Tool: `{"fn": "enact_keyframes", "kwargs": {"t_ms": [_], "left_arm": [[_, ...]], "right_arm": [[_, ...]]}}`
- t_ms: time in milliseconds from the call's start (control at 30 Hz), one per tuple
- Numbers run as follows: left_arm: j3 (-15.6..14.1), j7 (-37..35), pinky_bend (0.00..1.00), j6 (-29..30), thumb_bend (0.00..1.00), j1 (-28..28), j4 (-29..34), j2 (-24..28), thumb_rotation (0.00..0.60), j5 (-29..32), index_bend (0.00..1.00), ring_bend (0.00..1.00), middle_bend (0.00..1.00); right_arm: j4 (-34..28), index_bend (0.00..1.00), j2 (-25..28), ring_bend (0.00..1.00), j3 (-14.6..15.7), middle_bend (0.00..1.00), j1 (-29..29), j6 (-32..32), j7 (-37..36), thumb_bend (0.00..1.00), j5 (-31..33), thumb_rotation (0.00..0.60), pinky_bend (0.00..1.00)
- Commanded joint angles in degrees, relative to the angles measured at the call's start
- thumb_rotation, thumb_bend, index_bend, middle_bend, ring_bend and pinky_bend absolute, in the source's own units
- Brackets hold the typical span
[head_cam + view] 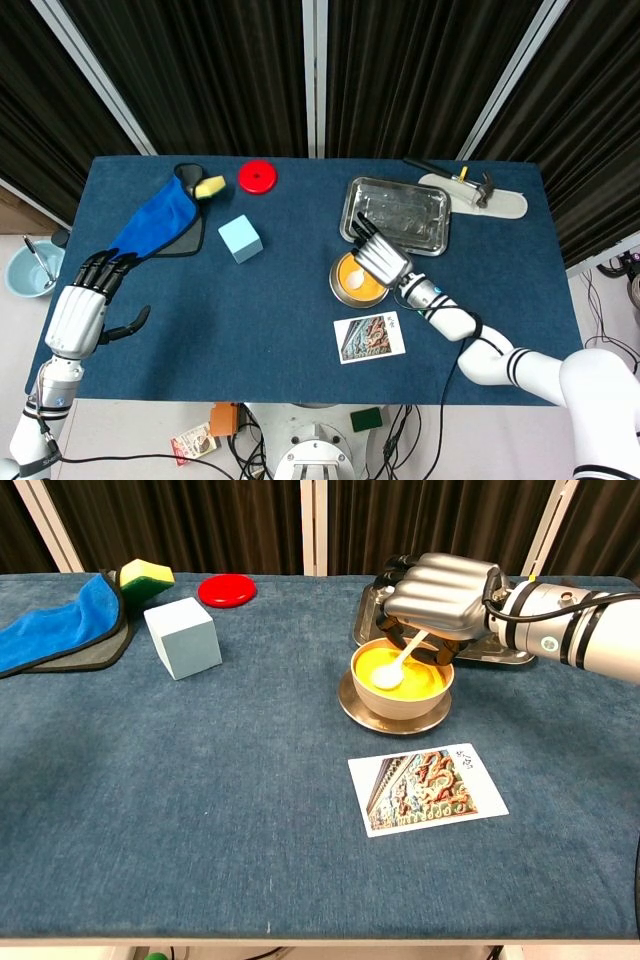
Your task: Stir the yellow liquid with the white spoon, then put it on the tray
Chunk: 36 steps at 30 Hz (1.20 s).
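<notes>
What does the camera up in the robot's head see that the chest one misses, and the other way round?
Only the head view shows the left hand hovering open at the table's edge, and the hammer on its white pad beyond the tray. Only the chest view shows, side-on, the white spoon slanting into the yellow liquid. Both show the right hand holding the spoon over the bowl, the tray and the postcard.

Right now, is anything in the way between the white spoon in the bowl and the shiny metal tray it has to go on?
Nothing visible blocks it. The right hand holds the white plastic spoon in the bowl of yellow liquid, and the shiny metal tray lies just behind the bowl, with only blue table between them.
</notes>
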State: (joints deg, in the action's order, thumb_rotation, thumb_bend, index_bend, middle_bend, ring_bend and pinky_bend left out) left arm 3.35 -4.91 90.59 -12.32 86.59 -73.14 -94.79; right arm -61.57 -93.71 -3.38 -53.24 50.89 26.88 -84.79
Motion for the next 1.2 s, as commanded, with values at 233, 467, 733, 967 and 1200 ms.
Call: {"fn": "enact_keyframes", "kwargs": {"t_ms": [233, 467, 733, 967, 1200], "left_arm": [[-0.09, -0.13, 0.13, -0.15, 0.29, -0.01, -0.22, -0.07, 0.427, -0.01, 0.19, 0.10, 0.17], [-0.07, -0.13, 0.14, -0.24, 0.29, -0.07, -0.14, -0.03, 0.420, -0.03, 0.19, 0.10, 0.17], [-0.14, -0.01, 0.13, -0.66, 0.30, -0.30, -0.14, -0.13, 0.420, -0.11, 0.19, 0.10, 0.17], [-0.18, 0.06, 0.13, -0.92, 0.30, -0.49, -0.02, -0.17, 0.417, -0.20, 0.19, 0.10, 0.17], [-0.19, 0.30, 0.13, -0.98, 0.30, -0.59, 0.16, -0.18, 0.407, -0.31, 0.19, 0.10, 0.17]], "right_arm": [[0.49, 0.55, -0.35, 0.09, -0.32, 0.38, -0.02, -0.07, -0.18, 0.44, -0.23, 0.600, 0.06], [-0.23, 0.56, 0.22, 0.09, -0.71, 0.38, 0.09, 0.03, 0.10, 0.45, -0.19, 0.600, 0.06], [-1.20, 0.60, 1.00, 0.14, -0.93, 0.40, 0.12, -0.25, 0.51, 0.54, -0.09, 0.600, 0.08], [-3.19, 0.63, 2.51, 0.16, -1.39, 0.43, 0.05, -0.71, 0.88, 0.62, 0.37, 0.600, 0.11], [-4.70, 0.69, 3.68, 0.19, -1.48, 0.50, 0.64, 0.57, 1.06, 0.65, 0.04, 0.600, 0.13]]}}
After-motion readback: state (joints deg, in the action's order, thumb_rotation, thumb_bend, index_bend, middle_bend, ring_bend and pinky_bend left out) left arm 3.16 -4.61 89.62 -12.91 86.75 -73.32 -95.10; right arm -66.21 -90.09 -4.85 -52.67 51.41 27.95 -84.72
